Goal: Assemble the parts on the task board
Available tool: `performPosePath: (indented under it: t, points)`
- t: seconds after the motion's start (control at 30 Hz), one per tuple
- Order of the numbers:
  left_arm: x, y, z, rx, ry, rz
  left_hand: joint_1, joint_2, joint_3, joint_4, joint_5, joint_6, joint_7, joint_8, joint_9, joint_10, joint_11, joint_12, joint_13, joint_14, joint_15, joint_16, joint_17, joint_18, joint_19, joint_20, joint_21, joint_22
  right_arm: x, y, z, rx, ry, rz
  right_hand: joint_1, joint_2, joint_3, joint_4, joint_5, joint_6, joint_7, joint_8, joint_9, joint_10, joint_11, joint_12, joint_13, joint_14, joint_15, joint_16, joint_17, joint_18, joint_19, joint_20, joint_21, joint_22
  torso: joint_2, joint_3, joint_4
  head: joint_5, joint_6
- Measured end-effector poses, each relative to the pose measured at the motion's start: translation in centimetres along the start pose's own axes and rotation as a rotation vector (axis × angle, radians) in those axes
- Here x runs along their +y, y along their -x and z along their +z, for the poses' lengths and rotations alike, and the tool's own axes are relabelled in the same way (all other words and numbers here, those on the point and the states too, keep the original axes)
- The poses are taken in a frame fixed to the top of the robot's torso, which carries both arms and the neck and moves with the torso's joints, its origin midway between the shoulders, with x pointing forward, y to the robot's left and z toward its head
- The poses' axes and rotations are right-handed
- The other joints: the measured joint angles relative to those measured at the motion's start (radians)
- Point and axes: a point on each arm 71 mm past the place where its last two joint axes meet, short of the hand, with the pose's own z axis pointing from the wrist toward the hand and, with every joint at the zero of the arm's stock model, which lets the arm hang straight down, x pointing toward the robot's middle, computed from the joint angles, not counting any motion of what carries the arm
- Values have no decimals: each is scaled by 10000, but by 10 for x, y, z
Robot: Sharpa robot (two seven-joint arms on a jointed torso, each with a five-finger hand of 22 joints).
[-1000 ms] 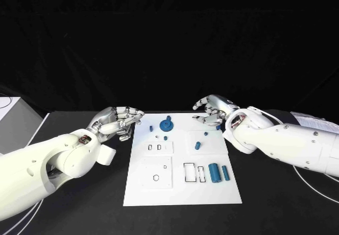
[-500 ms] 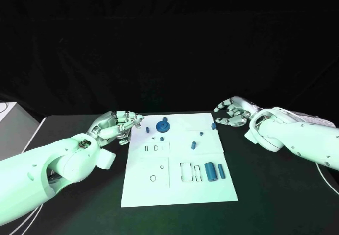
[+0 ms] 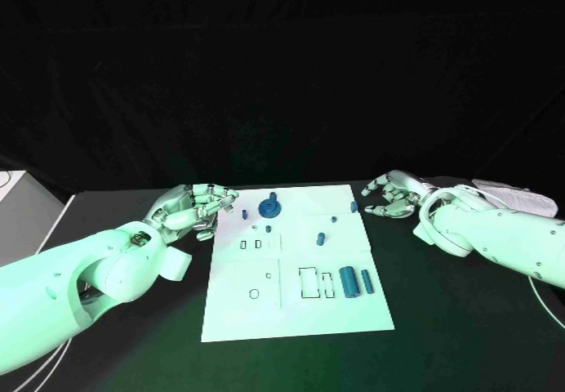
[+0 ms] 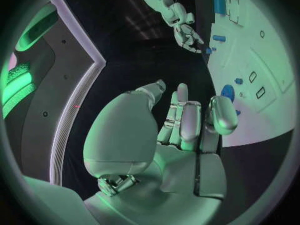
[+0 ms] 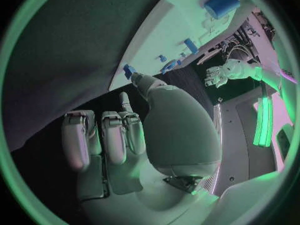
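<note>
Both hands empty, fingers curled — left hand [image 3: 192,207] and right hand [image 3: 393,194] flank the task board [image 3: 295,314]; its blue parts [image 3: 351,282] look light, rigid, probably slippery — pinch their sides

Task board [image 3: 295,314] middle open from above, lower frame free, left hand [image 3: 192,207] and right hand [image 3: 394,196] flanking its upper corners

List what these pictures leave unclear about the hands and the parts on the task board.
- Right hand, head view: the curled fingers hide their inner side; the right wrist view suggests it holds nothing.
- Left hand, head view: its fingers hide the task board edge beneath them.
- Small blue parts, head view: too small to tell their shapes.
- Thin blue cylinder, right wrist view: cut off by the picture's top edge.
</note>
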Motion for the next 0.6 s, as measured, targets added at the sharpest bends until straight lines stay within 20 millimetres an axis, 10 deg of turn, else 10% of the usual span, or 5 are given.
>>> performPosePath:
  t: [0.6]
  points:
    - [1, 0, 0, 0, 23, -10, 0, 0, 28, -29, 0, 0, 0, -1, -1, 0, 0, 2, -22, 0, 0, 0, -2, -1, -1, -1, -3, -2, 5, -7, 12, 147, -28, -311, 0, 0, -1, 1, 39, -1, 0, -39, -2, 0, 0, 0, -1, 0, 0, 0, 0, 0, 0, 0, 16, -2, 23, -15, 18, -28, -121]
